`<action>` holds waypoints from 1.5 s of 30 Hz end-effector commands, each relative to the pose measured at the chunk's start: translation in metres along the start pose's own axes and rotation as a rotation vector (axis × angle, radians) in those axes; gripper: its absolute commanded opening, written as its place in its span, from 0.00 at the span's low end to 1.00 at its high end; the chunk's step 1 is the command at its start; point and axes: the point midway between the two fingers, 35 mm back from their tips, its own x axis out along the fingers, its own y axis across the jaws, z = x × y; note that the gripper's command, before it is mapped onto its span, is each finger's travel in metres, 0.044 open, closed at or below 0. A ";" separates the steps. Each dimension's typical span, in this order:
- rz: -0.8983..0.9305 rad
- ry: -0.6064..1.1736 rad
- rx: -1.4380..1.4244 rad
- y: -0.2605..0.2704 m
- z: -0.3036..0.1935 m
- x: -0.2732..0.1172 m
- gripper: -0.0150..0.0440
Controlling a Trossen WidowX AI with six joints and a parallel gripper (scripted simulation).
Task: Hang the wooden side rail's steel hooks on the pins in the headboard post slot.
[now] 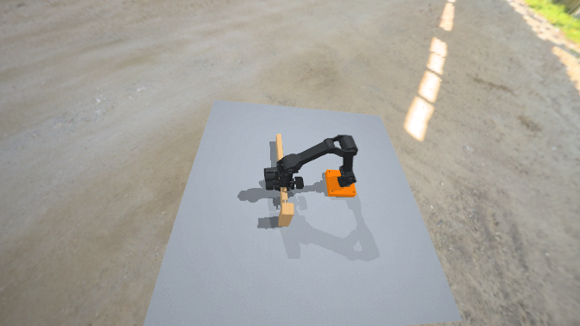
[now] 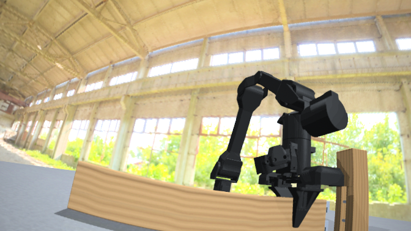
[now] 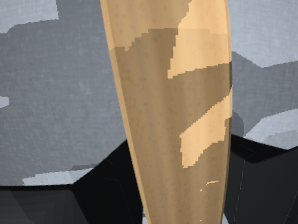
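At right of the exterior frame, the rail (image 1: 279,144) (image 2: 183,205) (image 3: 170,100) is pinched by the gripper (image 1: 284,186) (image 2: 288,208) (image 3: 166,135) beside the post (image 1: 286,215) (image 2: 360,189) — pins (image 2: 344,211) are shown there, the orange base (image 1: 334,191) only from the top.

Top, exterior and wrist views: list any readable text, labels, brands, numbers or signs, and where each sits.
No readable text on the rail, post, arm or orange base.
Exterior view, far left wall: dark marks, perhaps lettering, too blurred to read.
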 end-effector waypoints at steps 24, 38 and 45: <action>-0.004 -0.002 0.090 -0.003 0.000 -0.001 0.25; -0.004 -0.002 0.090 -0.003 0.000 -0.003 0.25; -0.004 -0.002 0.090 -0.003 0.000 -0.005 0.25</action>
